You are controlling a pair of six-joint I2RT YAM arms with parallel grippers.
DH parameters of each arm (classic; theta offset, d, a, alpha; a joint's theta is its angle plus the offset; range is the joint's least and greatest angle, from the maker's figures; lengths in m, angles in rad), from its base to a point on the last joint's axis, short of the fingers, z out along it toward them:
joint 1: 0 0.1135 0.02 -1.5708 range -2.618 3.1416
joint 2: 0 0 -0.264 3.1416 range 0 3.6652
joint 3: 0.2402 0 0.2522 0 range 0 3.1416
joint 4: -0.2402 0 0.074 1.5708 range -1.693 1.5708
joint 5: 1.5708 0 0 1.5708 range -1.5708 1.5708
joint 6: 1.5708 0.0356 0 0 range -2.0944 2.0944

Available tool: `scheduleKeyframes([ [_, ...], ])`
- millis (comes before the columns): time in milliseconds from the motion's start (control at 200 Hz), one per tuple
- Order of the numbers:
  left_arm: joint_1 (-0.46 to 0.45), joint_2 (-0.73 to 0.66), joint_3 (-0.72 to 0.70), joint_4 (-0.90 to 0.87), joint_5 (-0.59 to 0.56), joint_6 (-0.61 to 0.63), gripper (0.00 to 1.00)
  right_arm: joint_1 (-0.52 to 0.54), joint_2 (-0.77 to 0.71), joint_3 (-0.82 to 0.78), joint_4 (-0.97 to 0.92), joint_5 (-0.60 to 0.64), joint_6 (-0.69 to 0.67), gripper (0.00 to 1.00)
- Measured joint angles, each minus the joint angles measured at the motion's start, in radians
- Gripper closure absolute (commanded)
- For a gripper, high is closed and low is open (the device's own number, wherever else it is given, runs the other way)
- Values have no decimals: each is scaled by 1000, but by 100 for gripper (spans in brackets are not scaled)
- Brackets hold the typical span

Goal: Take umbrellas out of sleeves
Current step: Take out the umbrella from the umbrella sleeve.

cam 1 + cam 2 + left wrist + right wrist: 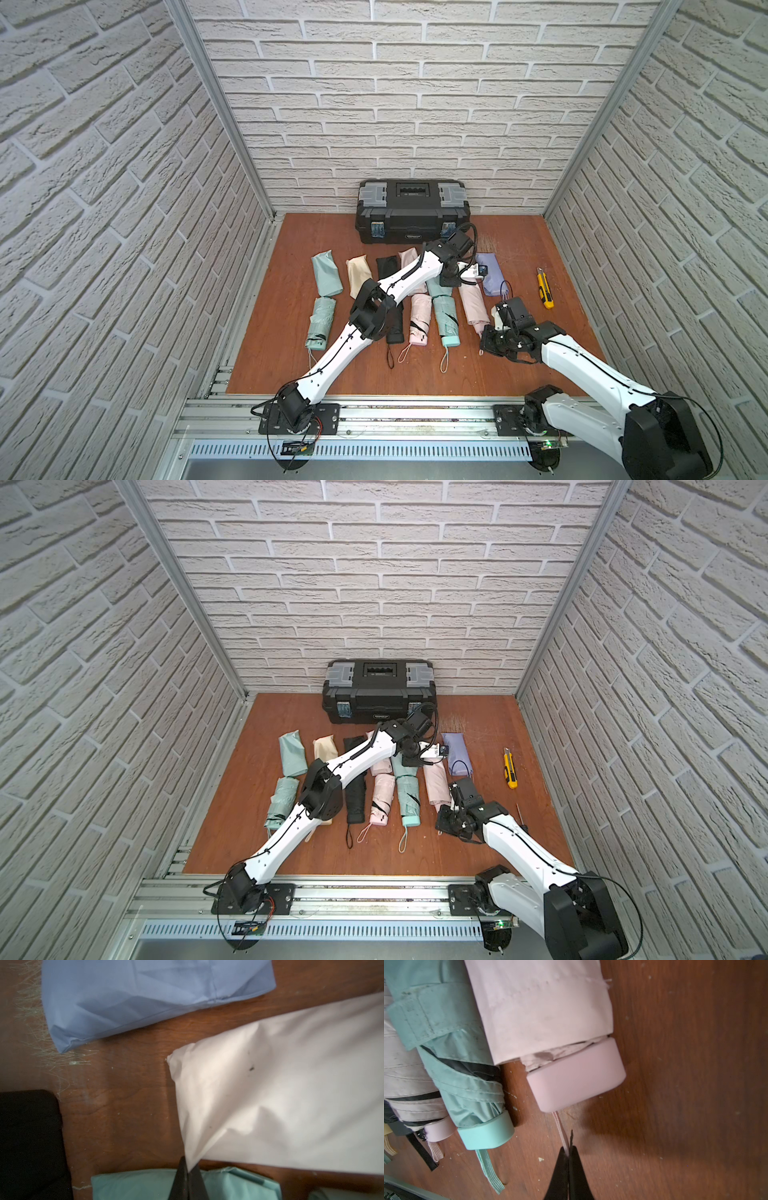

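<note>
A pink sleeve (280, 1095) still holds a pink umbrella whose handle (577, 1080) sticks out of its open end (542, 1007). It lies right of centre in both top views (473, 307) (436, 787). My left gripper (188, 1165) is shut on the far corner of this pink sleeve. My right gripper (568, 1151) is shut on the umbrella's pink wrist loop (560, 1128) just below the handle. Beside it lie a bare mint umbrella (467, 1084) and a bare pink umbrella (419, 318).
A lavender sleeve (492, 274) lies right of the left wrist. Mint (327, 274), cream (358, 270) and black (387, 266) sleeves lie in a row at the back, with another mint umbrella (321, 318) at the left. A black toolbox (413, 212) stands against the wall, and a yellow utility knife (545, 289) lies at the right.
</note>
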Motion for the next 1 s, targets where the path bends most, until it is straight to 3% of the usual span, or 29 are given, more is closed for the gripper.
scheduleKeyframes([
  [1000, 4, 0, 0, 19, -41, -34, 100, 11, -84, -16, -8, 23, 35, 97],
])
